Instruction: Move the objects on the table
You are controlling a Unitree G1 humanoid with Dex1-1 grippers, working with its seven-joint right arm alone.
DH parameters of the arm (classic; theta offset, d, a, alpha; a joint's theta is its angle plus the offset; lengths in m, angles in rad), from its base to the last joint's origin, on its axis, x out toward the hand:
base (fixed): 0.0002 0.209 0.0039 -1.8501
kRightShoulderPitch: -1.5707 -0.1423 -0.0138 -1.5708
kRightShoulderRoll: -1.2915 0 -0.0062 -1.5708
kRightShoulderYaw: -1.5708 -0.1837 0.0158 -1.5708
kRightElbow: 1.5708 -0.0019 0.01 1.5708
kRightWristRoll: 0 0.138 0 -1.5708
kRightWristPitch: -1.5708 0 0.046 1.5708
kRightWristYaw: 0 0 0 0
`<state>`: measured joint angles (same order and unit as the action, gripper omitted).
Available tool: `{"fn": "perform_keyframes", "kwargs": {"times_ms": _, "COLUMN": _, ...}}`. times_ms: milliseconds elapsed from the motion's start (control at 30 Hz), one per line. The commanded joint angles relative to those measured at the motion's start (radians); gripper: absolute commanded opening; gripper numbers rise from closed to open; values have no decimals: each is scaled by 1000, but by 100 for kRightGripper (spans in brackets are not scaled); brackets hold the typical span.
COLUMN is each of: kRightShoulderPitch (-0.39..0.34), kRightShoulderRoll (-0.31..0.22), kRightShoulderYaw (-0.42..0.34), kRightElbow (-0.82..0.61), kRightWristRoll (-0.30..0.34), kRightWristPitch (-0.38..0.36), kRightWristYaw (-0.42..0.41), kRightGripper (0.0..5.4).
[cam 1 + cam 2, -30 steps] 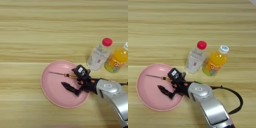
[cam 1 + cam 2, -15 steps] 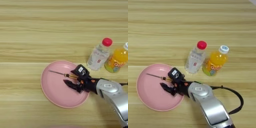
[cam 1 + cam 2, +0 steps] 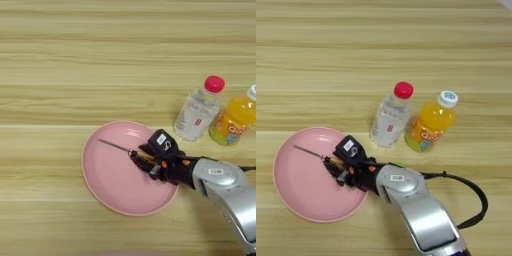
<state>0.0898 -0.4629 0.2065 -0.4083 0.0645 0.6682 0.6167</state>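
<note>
Since a second ago my right gripper (image 3: 146, 162) has closed up from its spread stance low on the plate and now pinches the screwdriver (image 3: 125, 150) at its handle. The table (image 3: 75, 65) fills my view. The pink plate (image 3: 105, 185) lies near its front edge, the silver forearm (image 3: 421, 210) reaching over its right rim. A clear bottle (image 3: 390, 116) and an orange bottle (image 3: 431, 124) stand close together, behind the plate's right. The screwdriver's thin shaft points left over the plate.

Two head cameras, looking down.
Both eyes face the table (image 3: 60, 60) closely, sharing the pink plate (image 3: 100, 180); the right eye reaches further right.
</note>
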Motion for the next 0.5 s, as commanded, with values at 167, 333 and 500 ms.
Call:
{"fn": "perform_keyframes", "kwargs": {"times_ms": 167, "kRightShoulderPitch": -12, "kRightShoulderRoll": -20, "kRightShoulderYaw": -17, "kRightElbow": -34, "kRightWristRoll": -16, "kRightWristPitch": 3, "kRightWristYaw": -36, "kRightGripper": 91}}
{"fn": "perform_keyframes", "kwargs": {"times_ms": 333, "kRightShoulderPitch": -8, "kRightShoulderRoll": -19, "kRightShoulderYaw": -17, "kRightElbow": -47, "kRightWristRoll": -10, "kRightWristPitch": 10, "kRightWristYaw": -42, "kRightGripper": 86}}
{"fn": "perform_keyframes", "kwargs": {"times_ms": 500, "kRightShoulderPitch": -4, "kRightShoulderRoll": -15, "kRightShoulderYaw": -18, "kRightElbow": -51, "kRightWristRoll": -7, "kRightWristPitch": 12, "kRightWristYaw": -45, "kRightGripper": 85}}
